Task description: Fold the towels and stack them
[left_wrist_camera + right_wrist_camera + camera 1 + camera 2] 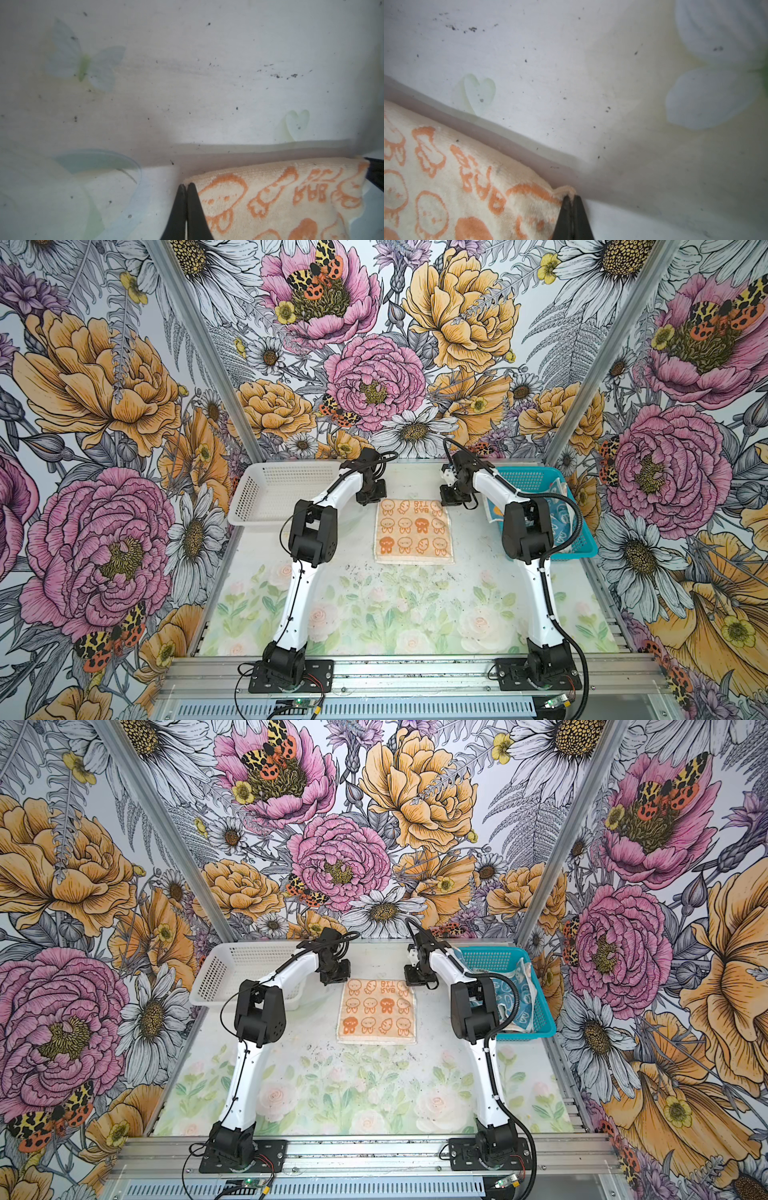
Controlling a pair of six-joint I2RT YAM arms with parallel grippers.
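A small square orange bunny towel point(413, 531) lies spread, printed side up, in the middle of the bench point(374, 614), toward its far half, between two white-and-black robot arms. The left fingers point(194, 207) are clenched on the towel's far left corner, and the right fingers point(581, 218) are clenched on its far right corner. Both wrist views show the pinched far edge raised a little above the bench, with a shadow under it. The cloth looks like thin terry: light, soft and limp. It will likely sag between the two held corners and drape rather than keep a shape, and it should not slip easily from a firm pinch. The corners look like the right places to hold, since carrying both far corners together toward the near edge would lay the towel in half with its edges matched. Uneven travel would likely skew the fold. A white perforated basket point(249, 493) stands at the far left of the bench, and nothing shows inside it in both top views. A teal perforated basket point(528, 481) stands at the far right, partly hidden behind the right arm. It holds crumpled, unfolded blue-toned towels point(527, 994); how many cannot be told.
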